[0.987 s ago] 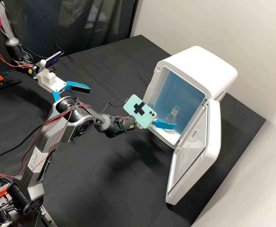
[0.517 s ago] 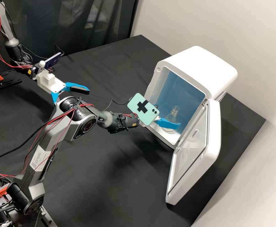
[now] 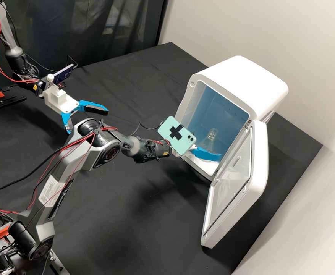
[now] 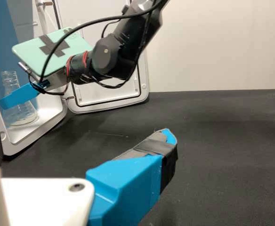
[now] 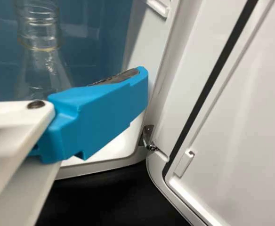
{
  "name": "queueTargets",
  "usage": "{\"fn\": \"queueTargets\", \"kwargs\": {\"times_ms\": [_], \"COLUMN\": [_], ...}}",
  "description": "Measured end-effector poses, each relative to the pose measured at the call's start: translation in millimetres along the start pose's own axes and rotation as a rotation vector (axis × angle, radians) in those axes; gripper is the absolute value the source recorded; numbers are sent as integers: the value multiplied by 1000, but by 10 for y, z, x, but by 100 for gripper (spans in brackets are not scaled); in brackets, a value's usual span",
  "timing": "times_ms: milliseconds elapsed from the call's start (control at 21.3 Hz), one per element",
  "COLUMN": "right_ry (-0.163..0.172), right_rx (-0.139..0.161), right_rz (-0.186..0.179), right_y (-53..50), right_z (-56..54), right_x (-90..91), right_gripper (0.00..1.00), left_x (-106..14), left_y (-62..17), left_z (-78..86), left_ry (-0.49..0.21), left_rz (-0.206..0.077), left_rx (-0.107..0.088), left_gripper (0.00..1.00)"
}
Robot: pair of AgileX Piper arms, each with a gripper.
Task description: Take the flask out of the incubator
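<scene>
**Item: clear glass conical flask** (image 3: 212, 136), smooth, narrow-necked and wide-based. It stands upright on the floor of the white, round-cornered plastic incubator (image 3: 247, 82), towards the back of its blue-lined chamber, and is not yet taken out.

**Incubator door** (image 3: 236, 183): white frame with a glazed panel, swung fully open on its hinge, which leaves the opening free for access.

**Right gripper** (image 3: 209, 151): inside the incubator opening, level with the middle of the flask's body. Its fingers are spread, with one hard blue finger (image 5: 100, 110) just beside the flask. Contact cannot be told and nothing is clamped. The mid-height approach probably suits the body of the glass.

**Left gripper** (image 3: 81, 112): well away from the incubator, above the matte black tabletop (image 3: 136, 214), parted and empty.
</scene>
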Motion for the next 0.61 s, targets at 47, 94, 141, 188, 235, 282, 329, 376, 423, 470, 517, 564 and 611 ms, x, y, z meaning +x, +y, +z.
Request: {"fn": "queueTargets", "kwargs": {"times_ms": [47,94,141,188,235,282,329,376,423,470,517,564,611], "right_ry": [-3,-3,-3,-8,-17,-22,-29,-38,-47,-54,-56,-60,-62], "right_rx": [-4,-16,-26,-30,-37,-43,-46,-45,-45,-47,-51,-53,-52], "right_rz": [-4,-5,2,4,1,-3,-8,-16,-23,-27,-27,-32,-32], "right_y": [2,3,24,29,22,18,20,14,7,13,26,19,21], "right_z": [-11,-27,-54,-68,-75,-81,-98,-116,-119,-131,-149,-163,-179], "right_x": [24,57,95,129,174,198,243,274,299,325,348,370,384], "right_gripper": [100,100,100,100,100,100,100,100,100,100,100,100,100], "left_x": [0,0,0,0,0,0,0,0,0,0,0,-1,2], "left_y": [0,0,0,0,0,0,0,0,0,0,0,-1,-9], "left_z": [0,0,0,0,0,0,0,0,0,0,0,-5,-7], "left_ry": [0,0,0,0,0,0,0,0,0,0,0,2,2], "left_rz": [0,0,0,0,0,0,0,0,0,0,0,0,-2], "left_rx": [0,0,0,0,0,0,0,0,0,0,0,0,-2], "left_gripper": [100,100,100,100,100,100,100,100,100,100,100,100,100]}}
